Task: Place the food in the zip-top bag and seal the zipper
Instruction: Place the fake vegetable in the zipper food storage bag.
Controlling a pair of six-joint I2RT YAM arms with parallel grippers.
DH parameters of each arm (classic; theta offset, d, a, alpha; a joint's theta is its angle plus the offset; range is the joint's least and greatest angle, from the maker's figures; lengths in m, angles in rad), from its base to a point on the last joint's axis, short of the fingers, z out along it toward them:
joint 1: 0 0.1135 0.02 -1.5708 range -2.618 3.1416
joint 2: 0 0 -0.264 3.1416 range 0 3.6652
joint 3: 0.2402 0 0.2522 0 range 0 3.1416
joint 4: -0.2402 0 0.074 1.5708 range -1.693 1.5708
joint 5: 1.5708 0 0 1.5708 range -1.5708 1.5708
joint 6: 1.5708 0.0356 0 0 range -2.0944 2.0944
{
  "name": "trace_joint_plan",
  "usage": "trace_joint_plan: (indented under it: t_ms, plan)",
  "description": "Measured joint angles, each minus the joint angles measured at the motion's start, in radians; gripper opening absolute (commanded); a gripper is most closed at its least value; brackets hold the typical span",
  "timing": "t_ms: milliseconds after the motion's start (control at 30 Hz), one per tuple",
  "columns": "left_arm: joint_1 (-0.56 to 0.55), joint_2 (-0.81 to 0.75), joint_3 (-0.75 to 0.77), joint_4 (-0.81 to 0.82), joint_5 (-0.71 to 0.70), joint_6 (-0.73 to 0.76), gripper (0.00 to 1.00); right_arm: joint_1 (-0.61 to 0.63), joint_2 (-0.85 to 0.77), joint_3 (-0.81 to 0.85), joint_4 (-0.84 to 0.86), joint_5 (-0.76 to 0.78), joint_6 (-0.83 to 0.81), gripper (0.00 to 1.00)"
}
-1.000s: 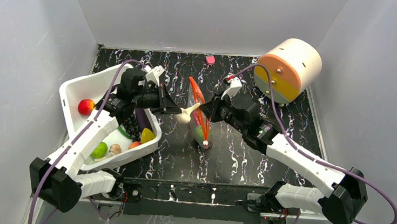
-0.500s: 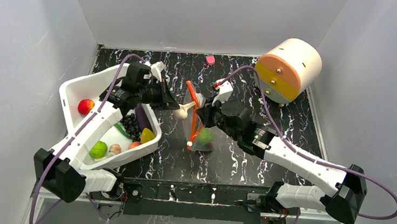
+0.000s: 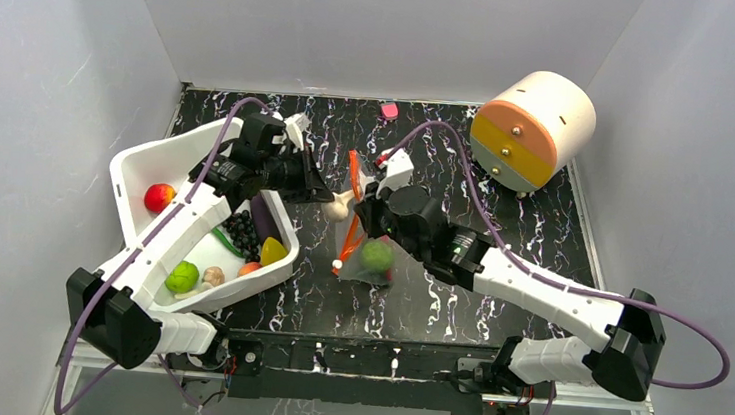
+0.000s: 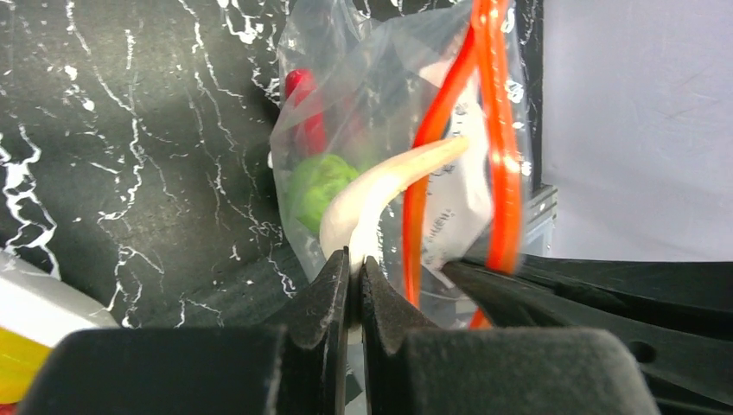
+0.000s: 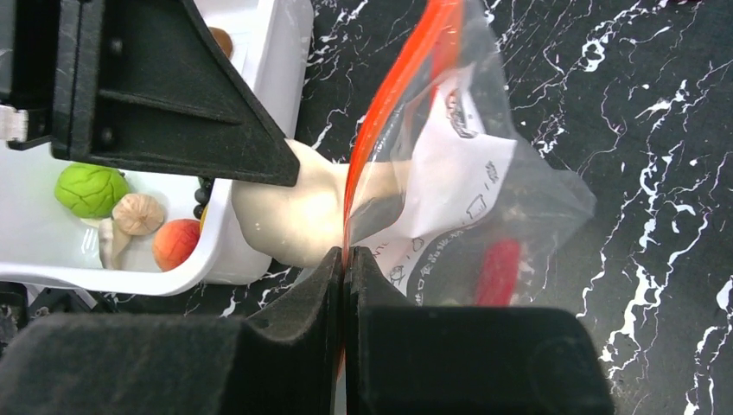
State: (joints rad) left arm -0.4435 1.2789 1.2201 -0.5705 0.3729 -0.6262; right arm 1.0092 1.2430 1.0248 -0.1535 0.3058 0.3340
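The clear zip-top bag (image 3: 367,260) hangs above the dark table. My right gripper (image 5: 344,252) is shut on one side of its orange-red zipper (image 5: 393,95). A green round fruit (image 3: 376,255) and a red chili (image 5: 499,270) lie inside the bag. My left gripper (image 4: 354,257) is shut on a cream-white tapered piece of food (image 4: 380,186). Its thin tip reaches between the two zipper strips (image 4: 493,130) into the bag's mouth, and its thick end (image 5: 290,216) stays outside.
The white tub (image 3: 137,162) at the left holds a red apple (image 3: 157,196), black grapes (image 3: 241,232), a purple eggplant (image 3: 262,218), a green fruit (image 3: 183,277) and small pieces. A round cream-and-orange drawer unit (image 3: 536,127) stands back right. A pink bit (image 3: 389,111) lies by the back wall.
My right gripper has carried the bag leftward towards the white food, and the bag's bottom has swung round. My left gripper has shifted slightly back, and the food's tip now sits in the bag's mouth.
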Motion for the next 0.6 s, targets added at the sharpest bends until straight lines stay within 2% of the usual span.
trace_joint_plan:
  t_ms: [233, 367, 600]
  plan:
    - [-0.012, 0.000, -0.024, 0.112, 0.076, -0.056, 0.00, 0.020, 0.060, 0.021, 0.003, 0.006, 0.009, 0.00]
    - [-0.013, -0.021, -0.093, 0.214, 0.123, -0.113, 0.00, 0.025, 0.061, 0.021, 0.007, 0.006, 0.017, 0.00]
    - [-0.021, -0.029, -0.159, 0.280, 0.140, -0.129, 0.00, 0.025, 0.042, -0.032, 0.072, 0.003, 0.048, 0.00]
